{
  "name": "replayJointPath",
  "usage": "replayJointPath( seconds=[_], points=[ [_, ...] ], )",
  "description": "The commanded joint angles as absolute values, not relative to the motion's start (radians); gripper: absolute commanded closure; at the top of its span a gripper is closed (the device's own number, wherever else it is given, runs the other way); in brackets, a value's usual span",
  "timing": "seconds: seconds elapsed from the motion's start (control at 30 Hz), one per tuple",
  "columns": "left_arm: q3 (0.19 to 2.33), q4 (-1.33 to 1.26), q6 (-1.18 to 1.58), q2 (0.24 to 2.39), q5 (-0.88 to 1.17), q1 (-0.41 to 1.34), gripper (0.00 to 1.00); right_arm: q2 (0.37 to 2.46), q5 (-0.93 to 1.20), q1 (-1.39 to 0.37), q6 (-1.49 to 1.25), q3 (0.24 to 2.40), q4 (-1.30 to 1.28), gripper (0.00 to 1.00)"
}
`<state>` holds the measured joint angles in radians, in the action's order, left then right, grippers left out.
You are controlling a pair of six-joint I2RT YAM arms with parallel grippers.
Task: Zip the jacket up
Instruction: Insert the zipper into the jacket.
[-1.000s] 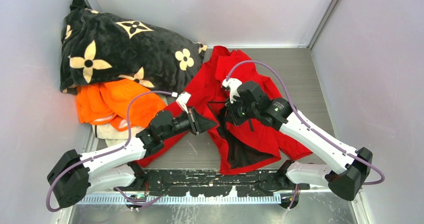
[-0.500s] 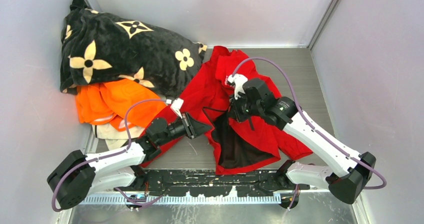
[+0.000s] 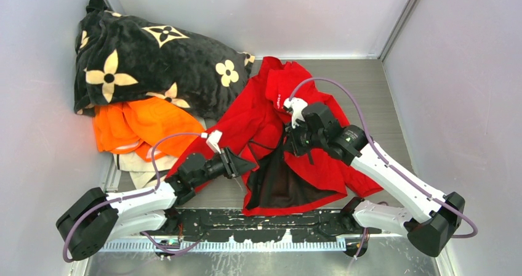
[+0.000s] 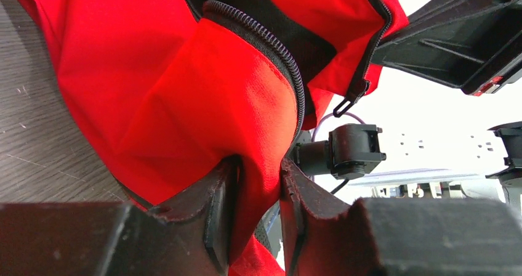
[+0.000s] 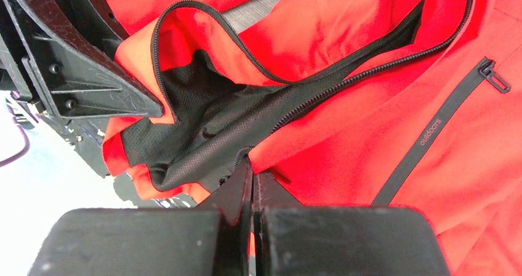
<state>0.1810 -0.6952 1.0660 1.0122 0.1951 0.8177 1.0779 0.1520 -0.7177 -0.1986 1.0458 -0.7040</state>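
Note:
The red jacket [image 3: 265, 100] lies open in the middle of the table, its black lining [image 3: 280, 183] showing toward the near edge. My left gripper [image 3: 242, 165] is shut on a fold of the jacket's left front [image 4: 261, 190], beside the black zip teeth [image 4: 274, 51]. A zip pull [image 4: 349, 98] hangs from the other edge. My right gripper [image 3: 289, 142] is shut on the jacket's right front edge [image 5: 252, 165], at the zip next to the lining [image 5: 203, 122]. The dark pocket slit [image 5: 431, 134] runs along its right.
A black flower-patterned blanket [image 3: 148, 60] is heaped at the back left, over an orange garment [image 3: 138, 125] and a cream cloth [image 3: 138, 165]. Grey walls close in the left, back and right sides. The arm bases and a black rail [image 3: 258, 223] line the near edge.
My left arm has drawn back toward the near left with the jacket's front edge. The jacket has spread wider and more lining shows. My right gripper has shifted slightly right.

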Motion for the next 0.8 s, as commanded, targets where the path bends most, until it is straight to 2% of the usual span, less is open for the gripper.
replayJointPath(
  seconds=[0.0, 0.07, 0.1, 0.13, 0.17, 0.5, 0.63, 0.77],
  points=[
    [0.189, -0.752, 1.066, 0.999, 0.169, 0.813, 0.69, 1.049, 0.168, -0.716, -0.211, 1.044, -0.632, 0.99],
    [0.189, -0.759, 1.066, 1.007, 0.172, 0.813, 0.77, 1.049, 0.17, -0.717, -0.213, 1.041, -0.628, 0.99],
    [0.19, -0.763, 1.065, 1.011, 0.176, 0.813, 0.9, 1.05, 0.171, -0.717, -0.213, 1.04, -0.626, 0.99],
    [0.19, -0.765, 1.065, 1.014, 0.179, 0.813, 0.97, 1.052, 0.173, -0.718, -0.214, 1.039, -0.624, 0.99],
    [0.19, -0.771, 1.066, 1.016, 0.181, 0.813, 1.0, 1.054, 0.174, -0.717, -0.215, 1.037, -0.62, 0.99],
    [0.248, -0.916, 1.107, 1.055, 0.229, 0.813, 0.99, 1.105, 0.168, -0.776, -0.216, 1.058, -0.596, 0.99],
    [0.248, -1.0, 1.162, 1.109, 0.227, 0.813, 0.88, 1.115, 0.163, -0.781, -0.21, 1.057, -0.591, 0.99],
    [0.247, -1.072, 1.19, 1.18, 0.24, 0.813, 0.87, 1.121, 0.16, -0.782, -0.208, 1.057, -0.586, 0.99]
  ],
)
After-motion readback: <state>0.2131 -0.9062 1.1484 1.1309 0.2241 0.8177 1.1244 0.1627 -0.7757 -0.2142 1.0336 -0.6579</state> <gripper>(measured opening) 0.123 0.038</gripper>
